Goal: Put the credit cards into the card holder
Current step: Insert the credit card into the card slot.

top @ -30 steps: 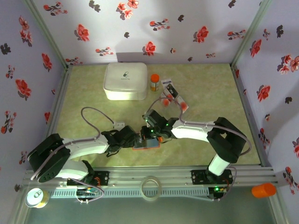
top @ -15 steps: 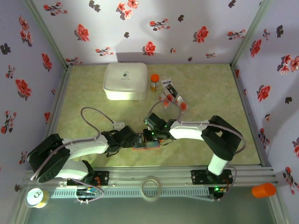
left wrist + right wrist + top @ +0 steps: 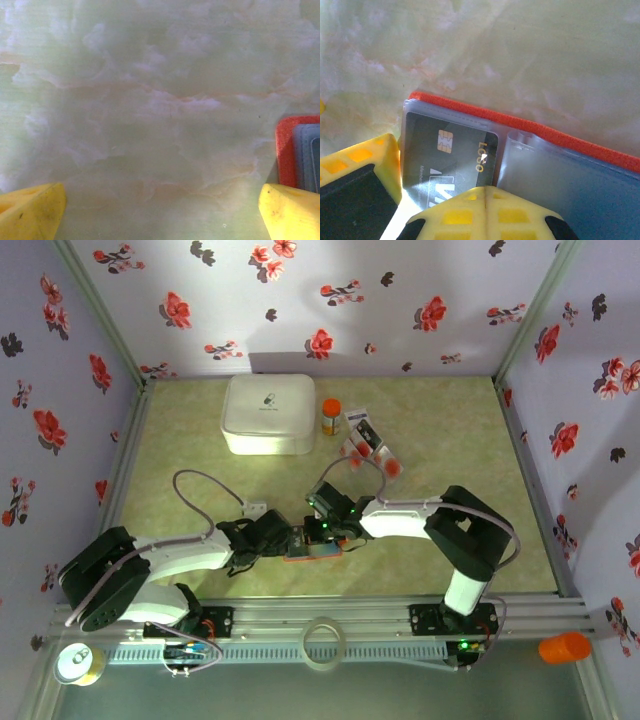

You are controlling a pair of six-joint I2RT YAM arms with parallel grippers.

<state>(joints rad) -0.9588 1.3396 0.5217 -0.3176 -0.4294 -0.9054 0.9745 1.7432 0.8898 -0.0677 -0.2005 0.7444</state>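
Note:
The card holder [image 3: 314, 549] lies open on the table between both grippers, orange-red outside with pale blue clear sleeves [image 3: 570, 185]. A dark credit card [image 3: 445, 150] with a gold chip sits partly inside its left sleeve. My right gripper [image 3: 420, 175] is shut and empty over that card's near edge, its yellow fingers [image 3: 485, 210] overlapping the holder. My left gripper [image 3: 160, 215] is open wide over bare table, with the card holder's corner [image 3: 295, 150] beside its right fingertip. The remaining credit cards [image 3: 366, 440], dark ones and white ones with red blotches, lie clustered at the back.
A big white rounded box [image 3: 267, 415] stands at the back left with an orange-capped bottle [image 3: 330, 416] beside it. The two arms meet near the table's front middle [image 3: 300, 535]. Floral walls close in three sides. A tape ring [image 3: 323, 642] rests on the front rail.
The right arm has lowered its gripper a little over the holder. The left arm and the holder have stayed put.

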